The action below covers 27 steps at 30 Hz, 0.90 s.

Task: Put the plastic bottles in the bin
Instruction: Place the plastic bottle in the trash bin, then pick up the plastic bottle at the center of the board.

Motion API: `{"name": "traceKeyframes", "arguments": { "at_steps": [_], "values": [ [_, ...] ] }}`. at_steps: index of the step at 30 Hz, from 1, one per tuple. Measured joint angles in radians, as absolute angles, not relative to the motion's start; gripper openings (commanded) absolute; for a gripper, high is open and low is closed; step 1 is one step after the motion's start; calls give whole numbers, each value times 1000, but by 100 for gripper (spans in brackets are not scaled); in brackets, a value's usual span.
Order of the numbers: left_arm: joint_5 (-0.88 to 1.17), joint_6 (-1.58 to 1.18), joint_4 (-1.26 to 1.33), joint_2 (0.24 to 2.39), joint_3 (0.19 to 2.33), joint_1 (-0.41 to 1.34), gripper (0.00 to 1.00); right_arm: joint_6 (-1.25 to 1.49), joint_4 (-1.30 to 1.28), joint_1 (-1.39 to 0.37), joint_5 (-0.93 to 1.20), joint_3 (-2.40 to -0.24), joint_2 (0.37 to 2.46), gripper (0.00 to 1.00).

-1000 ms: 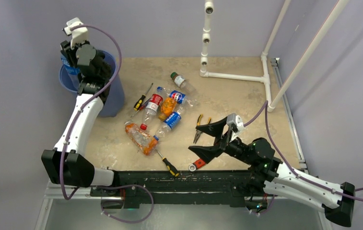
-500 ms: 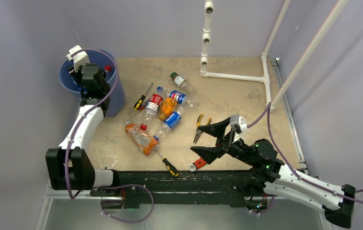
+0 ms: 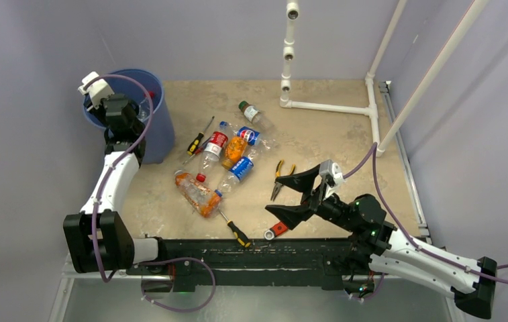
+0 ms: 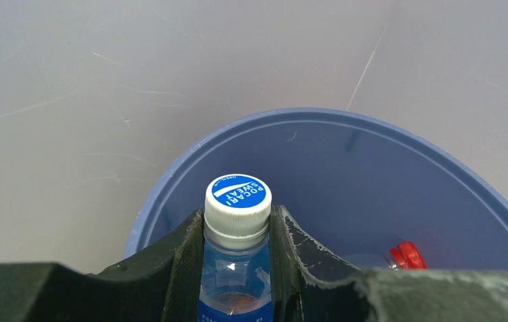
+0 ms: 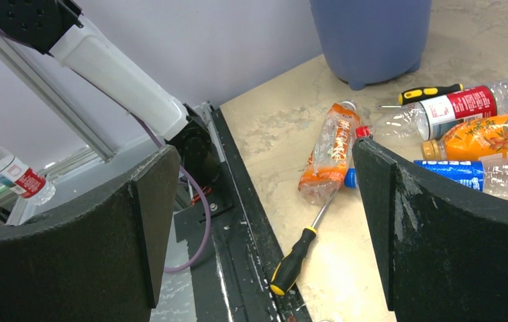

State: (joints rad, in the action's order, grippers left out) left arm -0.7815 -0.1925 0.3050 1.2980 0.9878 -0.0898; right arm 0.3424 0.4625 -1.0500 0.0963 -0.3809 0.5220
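Beige tabletop (image 3: pixel 331 134) | left hand (image 4: pixel 239 218) clamped on blue-capped bottle (image 4: pixel 235 272) over bin (image 4: pixel 372 154) | right hand (image 5: pixel 264 161) spread wide

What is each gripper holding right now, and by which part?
The left gripper holds a clear plastic bottle with a blue-and-white cap by its neck, above the round blue plastic bin. The right gripper is open and holds nothing.

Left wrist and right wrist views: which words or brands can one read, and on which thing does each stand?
"POCARI SWEAT": on the cap of the bottle in the left hand.
Labels of the red-label bottle and the orange bottle beside it: too blurred to read.
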Motion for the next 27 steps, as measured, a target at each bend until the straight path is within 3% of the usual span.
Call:
{"name": "traceKeyframes", "arguments": {
  "at_steps": [3,6,15,27],
  "values": [
    [-766,-210,282,1298,994,-91,61,342,462,-1050,96,-381,521,99],
    [-746,-240,249,1298,1005,-91,76,342,462,-1050,96,-381,521,99],
    [-707,-298,125,1298,1139,-88,94,341,456,-1050,95,-381,525,99],
    [-572,-384,33,1244,1246,-56,90,338,455,-1050,68,-381,543,99]
  ]
}}
